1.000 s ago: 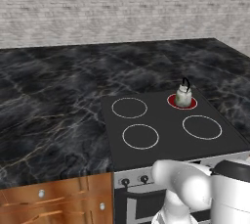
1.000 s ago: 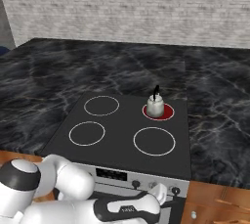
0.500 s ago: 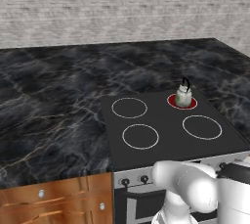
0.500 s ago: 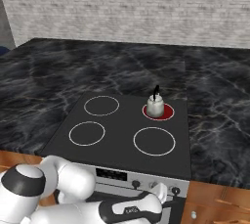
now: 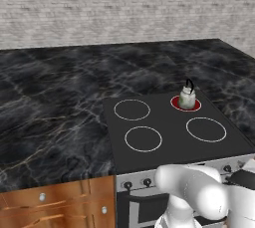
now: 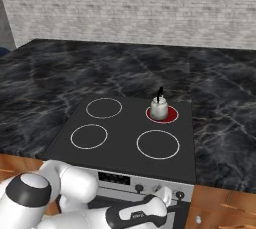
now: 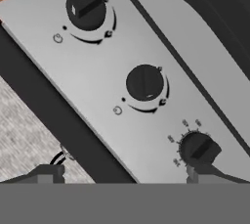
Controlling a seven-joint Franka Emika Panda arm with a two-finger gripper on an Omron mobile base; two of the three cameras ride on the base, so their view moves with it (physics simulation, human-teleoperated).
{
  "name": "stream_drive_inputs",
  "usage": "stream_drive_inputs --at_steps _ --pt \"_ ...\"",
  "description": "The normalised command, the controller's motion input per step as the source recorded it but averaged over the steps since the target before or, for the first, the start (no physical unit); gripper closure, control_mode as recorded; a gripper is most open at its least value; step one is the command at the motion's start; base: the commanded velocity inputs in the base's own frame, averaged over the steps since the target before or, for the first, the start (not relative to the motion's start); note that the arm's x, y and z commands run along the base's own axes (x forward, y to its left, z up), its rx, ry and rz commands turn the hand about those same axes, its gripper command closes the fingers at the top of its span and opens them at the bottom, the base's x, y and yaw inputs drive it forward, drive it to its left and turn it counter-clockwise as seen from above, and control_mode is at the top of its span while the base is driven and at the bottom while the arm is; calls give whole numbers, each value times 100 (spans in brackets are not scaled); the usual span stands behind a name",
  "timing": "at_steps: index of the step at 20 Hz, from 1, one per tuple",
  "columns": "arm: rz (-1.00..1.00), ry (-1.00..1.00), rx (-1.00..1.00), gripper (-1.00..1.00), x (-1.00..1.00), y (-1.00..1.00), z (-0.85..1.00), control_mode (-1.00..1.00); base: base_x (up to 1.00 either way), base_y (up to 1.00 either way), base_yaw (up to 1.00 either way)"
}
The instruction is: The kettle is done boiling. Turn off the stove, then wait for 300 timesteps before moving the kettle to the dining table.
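Arm has sunk lower vs 1 s ago; kettle [image 5: 187, 97] unmoved on the red ring. Gripper [image 7: 124, 171] wide open, empty, facing 3 knobs [image 7: 144, 82] on stove [image 6: 125, 148]; 4 rings, lit one at 1 o'clock.

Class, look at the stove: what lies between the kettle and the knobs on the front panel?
In the right base view, between the kettle on its glowing red burner and the knobs lies bare black cooktop with one empty white burner ring.

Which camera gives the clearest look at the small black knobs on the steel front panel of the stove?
The hand view: three small black knobs sit close up on the steel front panel. Both base views show them as tiny dots along the panel, partly behind the arm.
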Motion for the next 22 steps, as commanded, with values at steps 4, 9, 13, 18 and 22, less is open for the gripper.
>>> stream_drive_inputs --at_steps 4,9,13,18,22 --pt "0 0 0 -100 12 -9 -10 -100 0 0 0" --pt "0 0 0 -100 9 -12 -12 -100 0 0 0" --pt "0 0 0 -100 4 -9 -17 -100 0 0 0" --pt "0 0 0 -100 5 -1 -19 -100 0 0 0" --pt "0 0 0 -100 11 0 -13 -100 0 0 0"
